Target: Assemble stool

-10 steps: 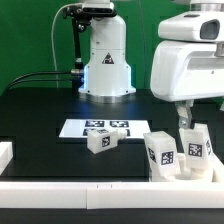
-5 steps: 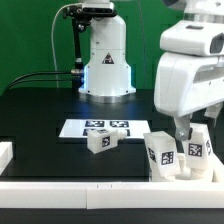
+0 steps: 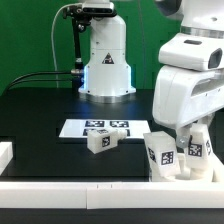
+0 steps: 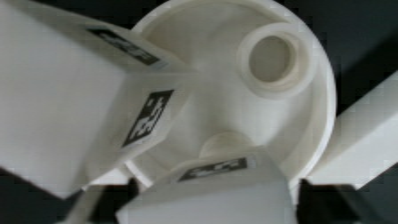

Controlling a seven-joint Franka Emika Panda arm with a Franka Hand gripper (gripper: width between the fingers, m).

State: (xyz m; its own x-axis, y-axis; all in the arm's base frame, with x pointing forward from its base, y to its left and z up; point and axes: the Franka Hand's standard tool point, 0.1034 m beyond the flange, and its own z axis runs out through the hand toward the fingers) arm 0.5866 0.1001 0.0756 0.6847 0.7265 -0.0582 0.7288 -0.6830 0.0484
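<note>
jaws: my gripper [image 3: 187, 135] is low among the parts, fingertips hidden, so I cannot tell the gap | seat [image 4: 249, 80]: smooth white round disc with a round socket, close below me | legs [image 3: 160, 152]: chunky tagged blocks, upright by the border rail [image 3: 90, 186], bench corner at the exterior view's right | third leg [image 3: 98, 141]: lying at the marker board [image 3: 72, 128] edge, mid-bench

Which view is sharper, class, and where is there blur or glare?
Exterior view: evenly lit, the marker board and loose leg crisp. Wrist view: very close, the seat soft-edged, its white plastic nearly washed out.
</note>
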